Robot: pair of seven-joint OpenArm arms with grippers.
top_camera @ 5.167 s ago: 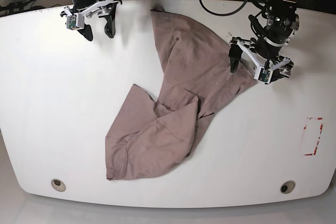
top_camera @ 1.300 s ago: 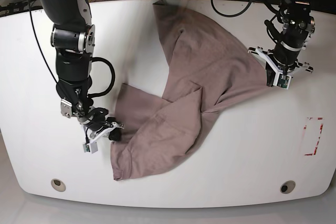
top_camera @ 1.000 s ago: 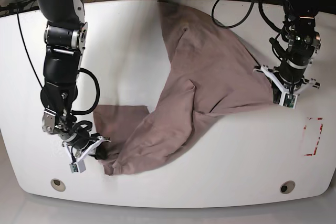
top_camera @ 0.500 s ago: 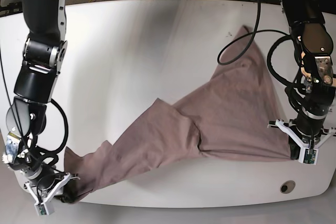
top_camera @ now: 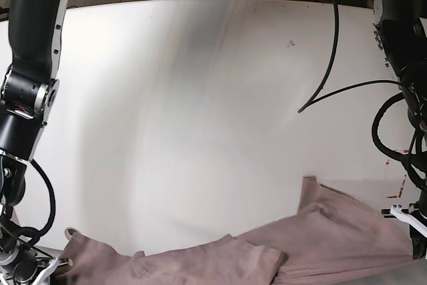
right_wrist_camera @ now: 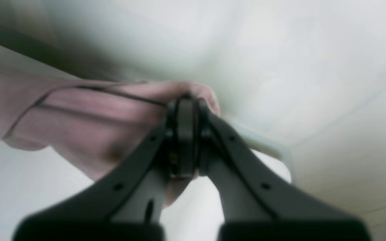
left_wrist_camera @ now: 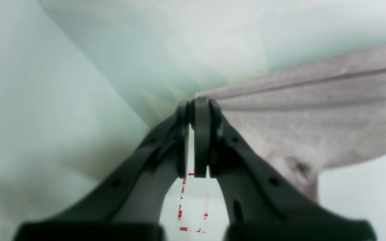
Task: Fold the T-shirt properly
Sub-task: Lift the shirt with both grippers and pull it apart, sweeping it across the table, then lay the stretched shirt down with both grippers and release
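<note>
1. The shirt [top_camera: 267, 258] is strung out in the air along the near edge of the table [top_camera: 200, 98], long axis running left to right across the base view. Most of the tabletop behind it is bare white.

2. Right gripper [right_wrist_camera: 184, 100] sits at the shirt's end in the base view's bottom left corner, jaws pressed together on a bunched wad of fabric. The cloth wraps over the tips in the wrist view, so it's definitely pinching the shirt.

3. Left gripper [left_wrist_camera: 196, 103] is at the opposite end, bottom right of the base view, jaws also clamped tight with the shirt's edge caught right at the tips. From there the fabric fans away in taut, straight ridges.

4. So the key relation: each arm holds one end and the shirt spans between them, neither arm nearer the middle (the middle is just hanging in the air, sagging a bit).

5. My guess is the next bit depends on keeping the two ends level and pulled apart so the cloth lies flat.

6. Material: soft, matte, dusty mauve cotton, no print. It's flat and stretched near the left gripper, crumpled and lumpy near the right.

7. There's a red dashed marking [left_wrist_camera: 193, 207] on the table under the left gripper.
</note>
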